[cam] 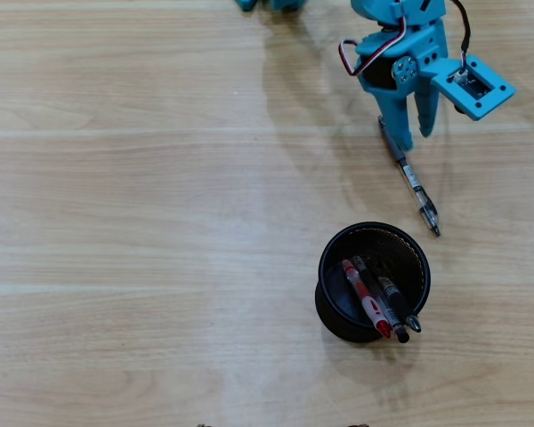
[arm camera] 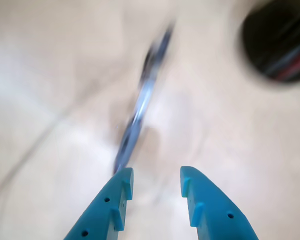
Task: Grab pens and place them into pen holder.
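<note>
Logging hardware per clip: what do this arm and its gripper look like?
The arm is turquoise-blue plastic with a black servo and red, white and black cables. A small camera module sits in a matching blue bracket. The gripper has two tapered blue fingers with small holes.

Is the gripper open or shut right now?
Open: in the wrist view the gripper shows bare table between its fingertips, the pen lying by one, ungripped.

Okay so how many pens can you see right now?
4. Three stand in the black pen holder: a red pen, a grey pen and a black pen. One clear pen lies on the table by the fingers.
</note>
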Robot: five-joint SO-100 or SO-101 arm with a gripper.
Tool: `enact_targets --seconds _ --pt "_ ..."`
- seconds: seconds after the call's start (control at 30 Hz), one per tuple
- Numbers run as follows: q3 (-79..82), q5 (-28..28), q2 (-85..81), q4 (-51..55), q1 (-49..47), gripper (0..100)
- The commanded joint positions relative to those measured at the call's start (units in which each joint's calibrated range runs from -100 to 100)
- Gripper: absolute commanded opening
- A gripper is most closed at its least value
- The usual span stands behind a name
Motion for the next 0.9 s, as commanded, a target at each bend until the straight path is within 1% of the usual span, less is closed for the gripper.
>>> enact_targets --seconds 0.0,0.07,0.2,0.23,0.27,0.37,0.63,0.87 --pt "0.12 -5.27 2.08 15.41 -2.74 12" --pt "-0.33 -6.21 5.21 14.89 -2.98 12" --pt "-4.77 -6.42 12.65 13.51 -3.15 13" --pt "-5.86 -6.42 13.92 13.51 -3.23 15" --pt "-8.75 -6.37 16.45 13.43 -3.87 20" --pt "-13.28 -6.11 19.92 13.43 -4.68 26" --pt "-22.52 -6.47 26.85 13.34 -6.77 26" --pt "-24.51 -6.47 36.23 13.26 -5.08 26"
